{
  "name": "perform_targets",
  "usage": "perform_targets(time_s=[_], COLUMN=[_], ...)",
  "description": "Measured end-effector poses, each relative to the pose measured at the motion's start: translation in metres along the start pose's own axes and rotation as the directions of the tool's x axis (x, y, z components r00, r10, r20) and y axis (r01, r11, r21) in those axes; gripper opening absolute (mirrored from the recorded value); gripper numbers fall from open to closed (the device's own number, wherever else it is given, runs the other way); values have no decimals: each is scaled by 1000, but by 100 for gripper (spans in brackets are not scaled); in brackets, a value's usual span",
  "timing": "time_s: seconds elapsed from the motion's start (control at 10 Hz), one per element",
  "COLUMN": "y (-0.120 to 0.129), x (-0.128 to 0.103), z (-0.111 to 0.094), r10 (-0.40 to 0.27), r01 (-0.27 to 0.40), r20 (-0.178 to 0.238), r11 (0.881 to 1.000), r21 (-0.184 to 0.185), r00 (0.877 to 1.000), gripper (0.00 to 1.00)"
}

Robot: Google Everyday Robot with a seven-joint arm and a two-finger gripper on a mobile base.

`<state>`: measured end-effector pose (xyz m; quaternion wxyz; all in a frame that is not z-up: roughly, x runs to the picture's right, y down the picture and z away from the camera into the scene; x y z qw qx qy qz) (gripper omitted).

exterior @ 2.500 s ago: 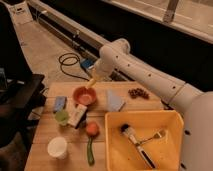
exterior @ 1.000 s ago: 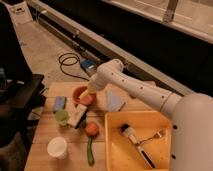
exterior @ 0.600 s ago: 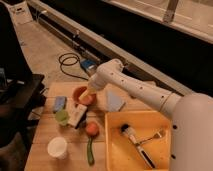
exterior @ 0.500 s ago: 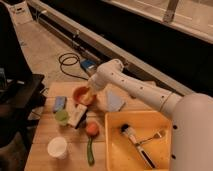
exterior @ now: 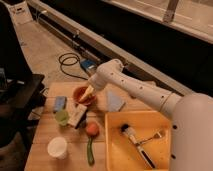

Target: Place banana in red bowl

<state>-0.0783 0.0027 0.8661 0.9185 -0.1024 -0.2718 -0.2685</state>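
The red bowl (exterior: 76, 95) sits at the back left of the wooden table (exterior: 45, 132). The pale-yellow fingers are at the tip of my gripper (exterior: 90, 89) and reach down toward the bowl's right side. The gripper hangs from the white arm (exterior: 135, 90), which comes in from the right, and stands right over the bowl.
A large yellow bin (exterior: 112, 150) holding a brush (exterior: 135, 140) fills the front right. An orange-red fruit (exterior: 91, 129), a green vegetable (exterior: 90, 151), a white cup (exterior: 57, 147), a green cup (exterior: 62, 116), a blue sponge (exterior: 59, 103) and a blue cloth (exterior: 115, 101) lie around the bowl.
The gripper came down and forward from above the bowl's far side to the bowl. Over the last second it has hardly moved.
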Motion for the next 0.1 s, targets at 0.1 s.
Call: perform_targets(time_s=[0.1], y=[0], x=[0], z=[0], r10=[0], r01=[0], r20=[0], r11=[1000], r21=[0], r00=[1000], gripper=[53])
